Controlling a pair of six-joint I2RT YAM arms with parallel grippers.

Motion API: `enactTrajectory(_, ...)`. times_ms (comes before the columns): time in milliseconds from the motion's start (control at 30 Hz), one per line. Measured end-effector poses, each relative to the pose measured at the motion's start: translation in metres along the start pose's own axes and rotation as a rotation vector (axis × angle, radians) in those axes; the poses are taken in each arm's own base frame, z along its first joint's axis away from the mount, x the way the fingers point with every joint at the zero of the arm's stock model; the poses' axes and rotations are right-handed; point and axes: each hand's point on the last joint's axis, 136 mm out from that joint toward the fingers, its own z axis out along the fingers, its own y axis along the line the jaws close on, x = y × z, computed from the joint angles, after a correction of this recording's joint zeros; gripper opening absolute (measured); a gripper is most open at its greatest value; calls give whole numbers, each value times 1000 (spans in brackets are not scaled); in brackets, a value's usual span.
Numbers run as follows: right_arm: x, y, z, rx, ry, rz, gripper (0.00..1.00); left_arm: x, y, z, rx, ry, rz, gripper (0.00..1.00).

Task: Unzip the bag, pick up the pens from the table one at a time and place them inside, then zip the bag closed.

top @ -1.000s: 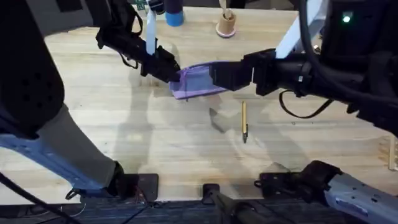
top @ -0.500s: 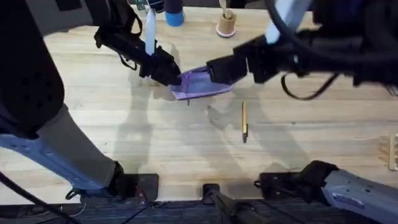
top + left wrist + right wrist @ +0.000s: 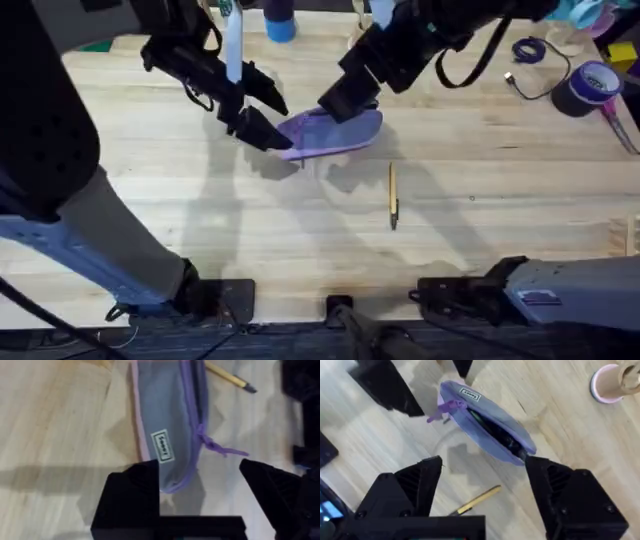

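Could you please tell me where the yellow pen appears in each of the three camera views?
Overhead: the pen lies on the table, below and right of the bag.
Left wrist: its dark-tipped end shows at the top, beyond the bag.
Right wrist: it lies low in the middle, between the fingers.
Shared landmark: the bag's purple zipper pull.

bag [image 3: 165, 435] | small white label [image 3: 162, 445] | lettering too small to read
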Motion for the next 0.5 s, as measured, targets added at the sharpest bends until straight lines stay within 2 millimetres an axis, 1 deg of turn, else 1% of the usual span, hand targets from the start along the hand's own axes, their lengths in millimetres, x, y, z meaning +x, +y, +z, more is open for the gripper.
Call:
enactTrajectory(100, 2, 0, 2, -1, 11, -45, 996, -6, -5, -12, 9, -3, -36, 995)
enactTrajectory(200, 1, 0, 2, 0, 10, -100, 996, -17, -7, -34, 0, -17, -69, 996)
enactTrajectory(300, 0, -1, 2, 4, 3, -185, 996, -26, -9, -64, -24, -36, -88, 996)
enactTrajectory(333, -5, -3, 2, 13, -15, -296, 995, -33, -16, -94, -47, -61, -99, 997)
enactTrajectory(367, -6, -3, 1, 15, -17, -388, 996, -38, -11, -121, -119, -87, -77, 998)
enactTrajectory(433, -6, -3, 1, 16, -17, -439, 996, -40, -13, -132, -159, -95, -61, 997)
enactTrajectory(500, -6, -3, 1, 19, -16, -491, 994, -44, -22, -140, -194, -88, -31, 997)
